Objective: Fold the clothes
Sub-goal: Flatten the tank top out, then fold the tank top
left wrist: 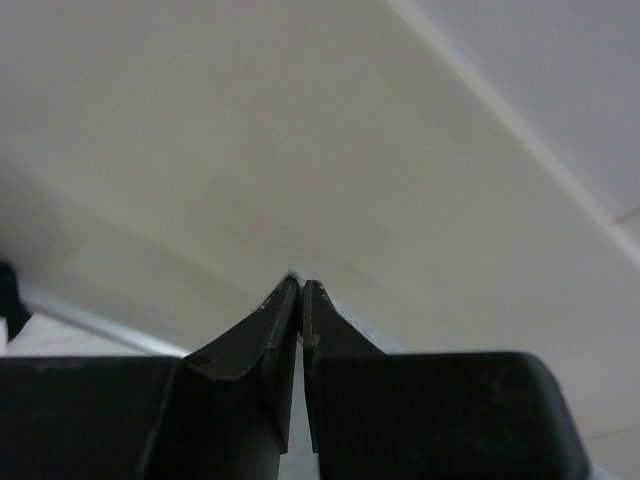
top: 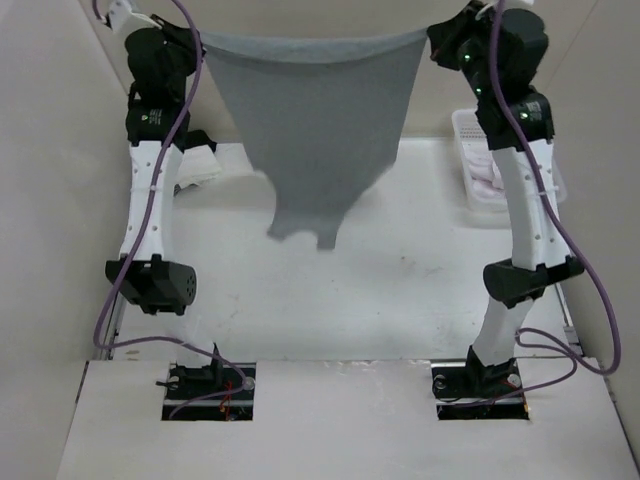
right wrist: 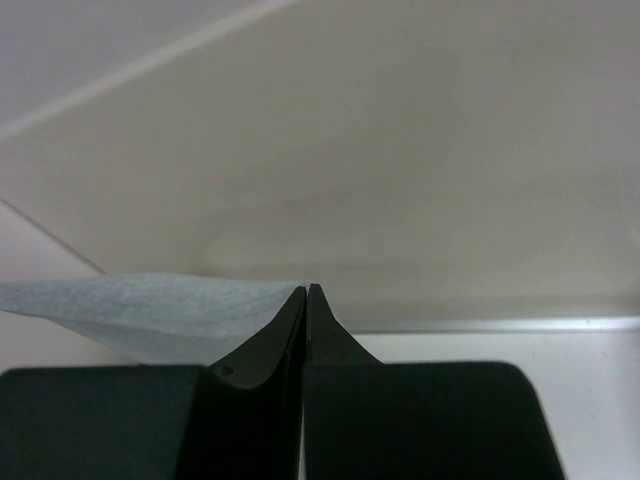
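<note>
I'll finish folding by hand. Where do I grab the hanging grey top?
Probably the dangling straps at its lower end, from below: the tank top hangs from the left gripper and right gripper by its upper corners, leaving that end free.

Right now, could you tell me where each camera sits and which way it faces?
Top external: above and behind the left arm and right arm, looking down on the table; both arms show, holding the tank top stretched between them.
Left wrist: on the left arm, looking along the shut left end effector at a wall; its fingers and a bit of the tank top show.
Right wrist: on the right arm, facing the wall too; the shut right end effector pinches the top's edge.
Shared: all three cameras show the tank top.
</note>
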Robot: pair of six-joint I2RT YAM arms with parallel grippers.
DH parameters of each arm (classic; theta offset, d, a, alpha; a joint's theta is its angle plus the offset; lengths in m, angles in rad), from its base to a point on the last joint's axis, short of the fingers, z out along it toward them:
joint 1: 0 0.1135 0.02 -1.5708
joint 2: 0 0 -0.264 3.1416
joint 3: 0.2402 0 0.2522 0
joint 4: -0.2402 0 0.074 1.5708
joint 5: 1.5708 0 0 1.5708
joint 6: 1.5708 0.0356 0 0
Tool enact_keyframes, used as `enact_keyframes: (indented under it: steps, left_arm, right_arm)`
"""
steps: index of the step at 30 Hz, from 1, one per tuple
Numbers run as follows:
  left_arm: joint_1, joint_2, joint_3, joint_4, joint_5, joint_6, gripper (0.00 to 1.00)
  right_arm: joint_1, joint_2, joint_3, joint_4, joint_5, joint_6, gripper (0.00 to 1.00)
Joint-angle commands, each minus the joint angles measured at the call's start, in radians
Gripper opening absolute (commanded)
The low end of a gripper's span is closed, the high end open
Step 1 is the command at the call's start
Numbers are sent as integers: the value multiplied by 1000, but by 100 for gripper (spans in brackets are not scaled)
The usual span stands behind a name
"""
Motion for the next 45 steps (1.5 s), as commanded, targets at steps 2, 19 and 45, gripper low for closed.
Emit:
enact_keyframes:
  steps: [2, 19, 45]
  left_arm:
    - [38, -166, 64, 70, 39, -9, 1]
    - [-221, -1116, -1340, 219, -228, 11, 2]
    - [-360, -1090, -1449, 118, -390, -178, 2]
  right_arm:
    - [-5, -155, 97, 31, -35, 18, 0]
    - [295, -1273, -1638, 222, 118, 194, 0]
    - [458, -1076, -1770, 352, 176, 253, 0]
